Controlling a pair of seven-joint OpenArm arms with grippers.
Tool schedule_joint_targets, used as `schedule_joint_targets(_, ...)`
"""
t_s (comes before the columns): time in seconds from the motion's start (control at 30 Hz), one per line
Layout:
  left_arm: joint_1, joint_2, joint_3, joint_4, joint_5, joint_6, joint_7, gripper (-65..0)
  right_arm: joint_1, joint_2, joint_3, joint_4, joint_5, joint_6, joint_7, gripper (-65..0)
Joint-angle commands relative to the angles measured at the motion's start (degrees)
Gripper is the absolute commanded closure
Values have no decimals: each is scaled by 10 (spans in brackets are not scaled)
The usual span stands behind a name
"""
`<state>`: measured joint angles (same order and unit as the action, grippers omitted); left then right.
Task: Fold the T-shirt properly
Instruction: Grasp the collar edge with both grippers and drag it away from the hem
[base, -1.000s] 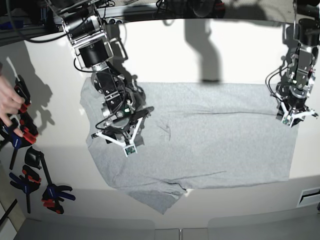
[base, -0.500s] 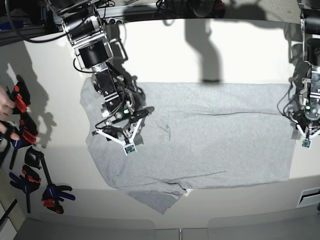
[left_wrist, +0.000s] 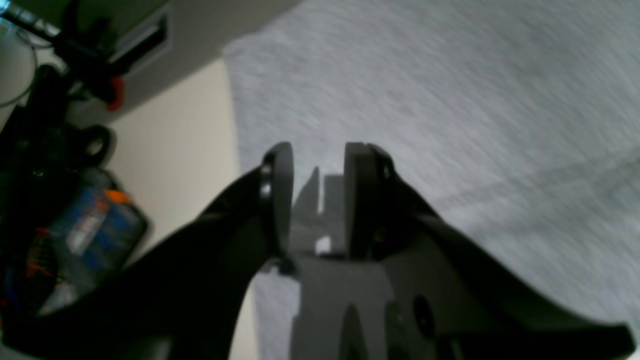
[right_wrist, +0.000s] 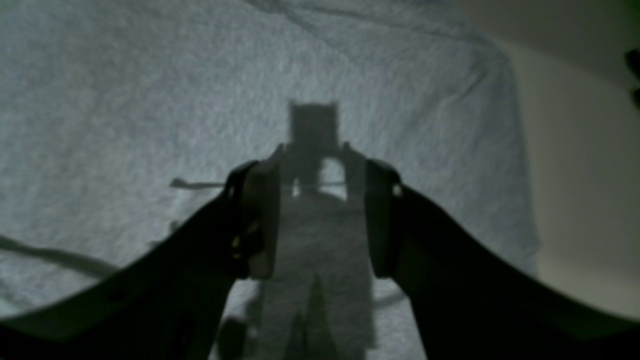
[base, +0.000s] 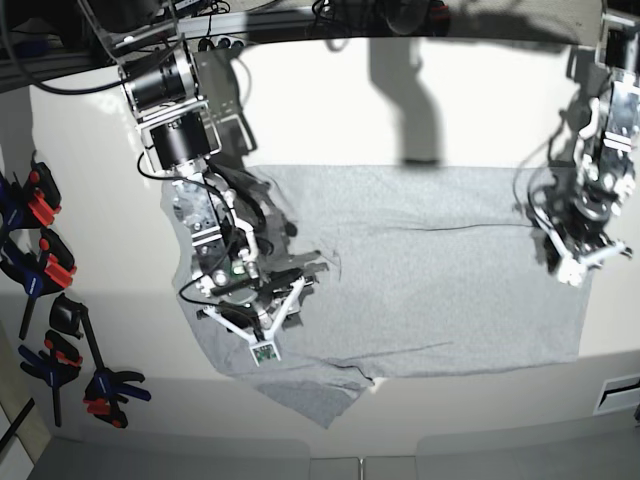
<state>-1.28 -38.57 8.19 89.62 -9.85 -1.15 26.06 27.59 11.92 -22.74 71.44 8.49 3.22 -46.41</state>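
Grey T-shirt (base: 420, 270) lay flat on the tabletop (base: 330, 110); both hands, left hand (left_wrist: 317, 200) and right hand (right_wrist: 320, 215), hovered apart and empty, apparently seeking edges to fold.

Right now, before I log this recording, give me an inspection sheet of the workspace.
Surface: pale table, bare around the cloth.
Job's things: T-shirt spread flat, plain side up, some creases, one sleeve at the near edge.
Clutter: clamps along one table edge.
Grippers: left gripper open over the shirt near its edge; right gripper open over the shirt; neither holds cloth.
Cables: wires on both arms.
Surroundings: rail at the far edge.
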Motion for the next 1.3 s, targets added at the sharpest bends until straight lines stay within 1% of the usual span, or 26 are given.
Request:
schedule_joint_targets(0.0,9,-11,-6,12,3,7,-15,-162,10,2,6,16,0,1,13,-254)
schedule_joint_targets(0.07,38,-11,-6,10,3,7,-56,-162,1,2,19,21,7,5,25,-254)
schedule_joint_targets(0.1,50,-11,-6,9,3,7,-65,-162,-2,2,30,21,15,14,25,-254)
schedule_joint_targets(0.17,65,-9,-6,7,1,14,-61,-162,-8,1,54,22,44,42,24,-254)
schedule_joint_targets(0.23,79,-4,-7,7,1,33,-58,-162,-18,1,83,23,75,74,24,-254)
schedule_joint_targets(0.3,89,1,-7,7,-3,40,-57,-162,-31,1,112,25,90,105,22,-254)
schedule_joint_targets(0.43,92,23,-9,5,-12,47,-51,-162,-78,1,165,47,65,159,22,-254)
schedule_joint_targets(0.5,83,38,-18,-13,-12,47,-46,-162,-107,1,183,66,46,173,22,-254)
schedule_joint_targets(0.6,65,56,-35,-62,-13,46,-33,-162,-157,1,202,101,16,174,22,-254)
schedule_joint_targets(0.67,55,64,-46,-101,-32,45,-32,-162,-193,1,217,122,1,174,26,-254)
schedule_joint_targets(0.73,52,66,-49,-130,-49,45,-31,-162,-217,1,233,125,0,174,35,-254)
schedule_joint_targets(0.83,55,68,-49,-153,-52,43,-27,-162,-246,1,249,115,0,174,39,-254)
schedule_joint_targets(0.93,64,68,-49,-150,-52,27,0,-162,-272,2,254,107,0,174,39,-254)
schedule_joint_targets(1.07,89,68,-49,-130,-52,26,19,-162,-296,1,254,107,0,174,25,-254)
schedule_joint_targets(1.2,135,66,-49,-100,-52,26,16,-162,-319,2,254,109,-2,173,7,-254)
schedule_joint_targets(1.27,160,66,-49,-82,-52,26,14,-162,-337,4,255,116,-13,170,4,-254)
